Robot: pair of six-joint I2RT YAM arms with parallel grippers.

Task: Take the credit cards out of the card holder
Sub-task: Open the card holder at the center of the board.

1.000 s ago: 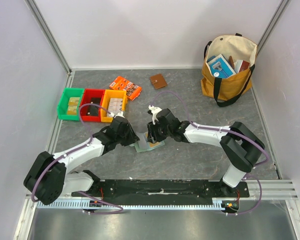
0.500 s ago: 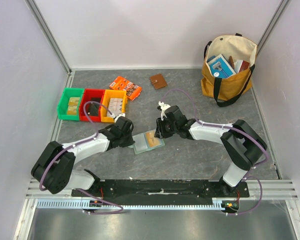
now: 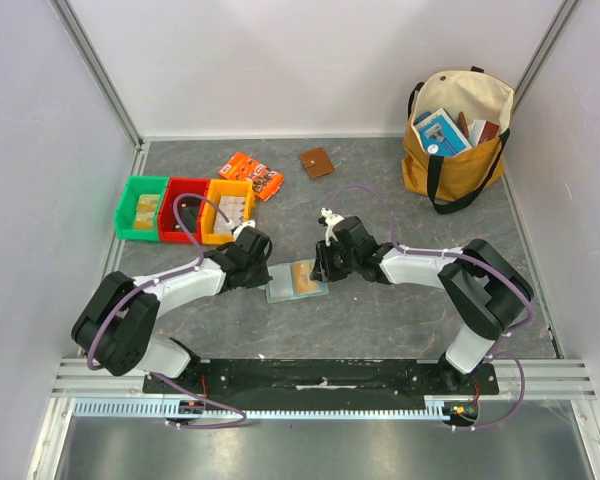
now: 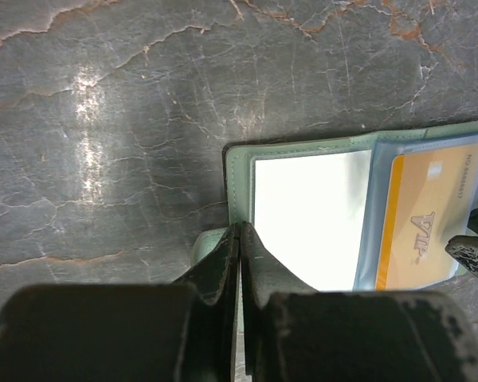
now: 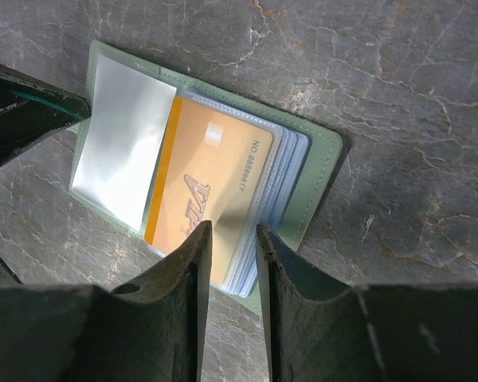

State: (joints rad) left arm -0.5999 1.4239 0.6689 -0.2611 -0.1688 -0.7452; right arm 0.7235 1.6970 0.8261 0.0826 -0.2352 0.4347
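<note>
The pale green card holder (image 3: 283, 291) lies open on the table between the arms. A tan-orange credit card (image 3: 302, 277) sits in its clear sleeves; it also shows in the left wrist view (image 4: 426, 219) and the right wrist view (image 5: 207, 191). My left gripper (image 3: 264, 271) is shut at the holder's left edge (image 4: 240, 179), and its closed tips (image 4: 240, 231) pinch the small green side tab (image 4: 202, 248). My right gripper (image 3: 321, 272) is narrowly open (image 5: 229, 232). Its fingers straddle the card holder's (image 5: 319, 159) sleeve stack (image 5: 279, 187) without closing on it.
Green (image 3: 140, 207), red (image 3: 183, 210) and yellow (image 3: 227, 208) bins stand at the left. An orange printed packet (image 3: 252, 174) and a brown square wallet (image 3: 317, 161) lie at the back. A tan tote bag (image 3: 458, 130) with books stands at the back right.
The holder now lies open and flat with the card showing. My left gripper has come down at its left edge. My right gripper has shifted right to its right side.
</note>
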